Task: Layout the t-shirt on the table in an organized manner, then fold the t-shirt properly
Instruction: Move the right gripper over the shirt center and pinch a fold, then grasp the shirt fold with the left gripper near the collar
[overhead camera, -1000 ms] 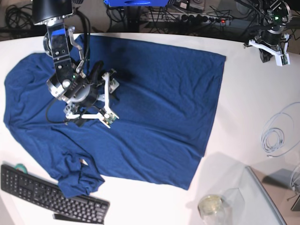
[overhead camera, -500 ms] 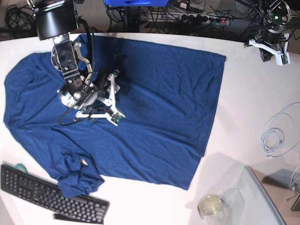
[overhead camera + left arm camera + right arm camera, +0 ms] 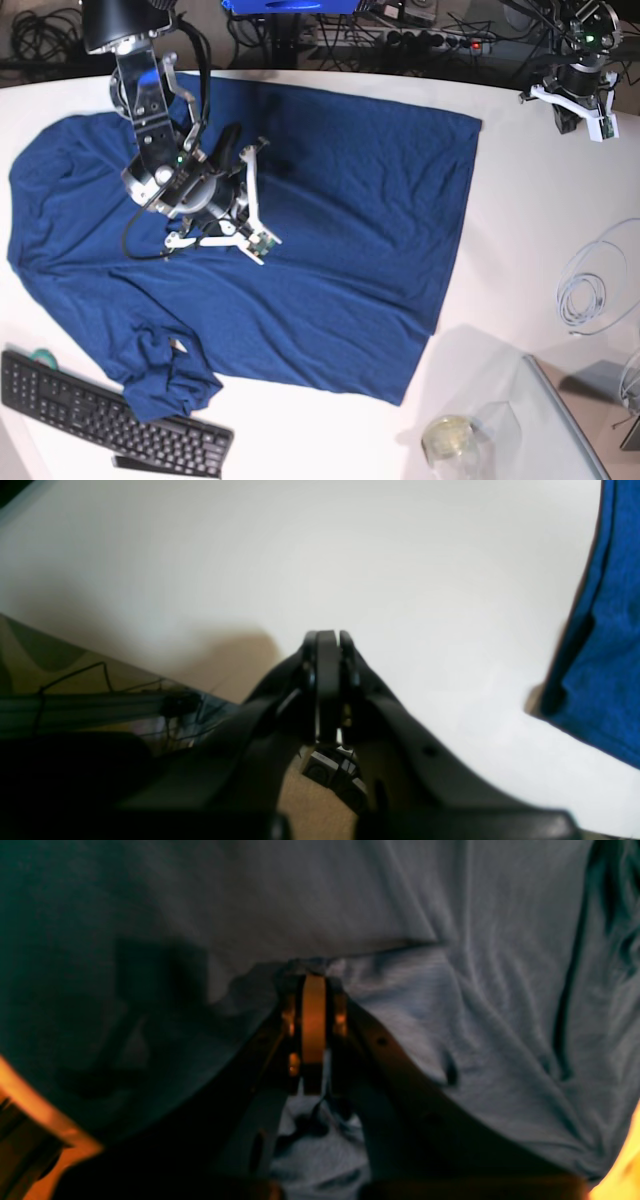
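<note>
The t-shirt (image 3: 300,230) lies spread across the table (image 3: 520,250), its body mostly flat — one sleeve bunched in a crumpled heap just beside the black keyboard (image 3: 100,415). The right gripper (image 3: 314,977) sits low over the shirt's upper middle, its jaws pressed together on a small raised pinch of the fabric, with folds drawn toward the tips. The left gripper (image 3: 327,637) hovers over bare table well apart from the shirt, past the hem corner, its jaws pressed together on nothing. A coiled white cable (image 3: 590,290) lies beyond the hem.
</note>
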### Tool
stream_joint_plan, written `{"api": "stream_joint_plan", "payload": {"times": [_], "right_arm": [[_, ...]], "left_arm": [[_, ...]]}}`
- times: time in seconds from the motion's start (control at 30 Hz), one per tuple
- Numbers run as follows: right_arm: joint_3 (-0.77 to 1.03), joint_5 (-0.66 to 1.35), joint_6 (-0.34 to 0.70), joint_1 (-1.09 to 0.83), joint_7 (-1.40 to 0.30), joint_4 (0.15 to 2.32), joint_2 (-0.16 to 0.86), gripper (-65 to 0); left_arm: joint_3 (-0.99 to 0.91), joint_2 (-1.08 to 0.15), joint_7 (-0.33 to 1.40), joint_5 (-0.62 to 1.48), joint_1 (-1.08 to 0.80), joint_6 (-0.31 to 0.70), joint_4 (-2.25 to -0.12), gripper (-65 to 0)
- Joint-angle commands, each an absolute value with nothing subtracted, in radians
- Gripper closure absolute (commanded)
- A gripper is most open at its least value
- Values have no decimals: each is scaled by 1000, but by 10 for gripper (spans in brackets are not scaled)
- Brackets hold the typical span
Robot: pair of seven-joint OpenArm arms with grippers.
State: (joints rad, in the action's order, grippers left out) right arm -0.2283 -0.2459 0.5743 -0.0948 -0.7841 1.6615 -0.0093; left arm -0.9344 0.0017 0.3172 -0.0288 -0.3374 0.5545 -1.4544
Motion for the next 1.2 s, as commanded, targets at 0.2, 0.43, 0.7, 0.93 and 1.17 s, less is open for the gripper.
{"api": "stream_joint_plan", "payload": {"times": [0.2, 0.43, 0.7, 0.93, 1.17], "right_arm": [[-390, -236, 575, -154, -829, 1890, -12, -3], [-521, -236, 575, -148, -875, 1945, -30, -5], [-530, -236, 575, -147, -866, 1913, -122, -9], [-518, -234, 573, -133, -866, 1839, -134, -330], [-151, -237, 572, -159, -868, 1975, -99, -368]], "left_arm": [[-937, -10, 297, -21, -337, 553, -1469, 0], [-931, -28, 297, -21, -337, 553, -1475, 0], [-929, -28, 300, -21, -306, 553, -1477, 0], [-812, -28, 302, -21, -280, 553, -1495, 0], [-568, -22, 302, -21, -280, 553, -1564, 0]]}}
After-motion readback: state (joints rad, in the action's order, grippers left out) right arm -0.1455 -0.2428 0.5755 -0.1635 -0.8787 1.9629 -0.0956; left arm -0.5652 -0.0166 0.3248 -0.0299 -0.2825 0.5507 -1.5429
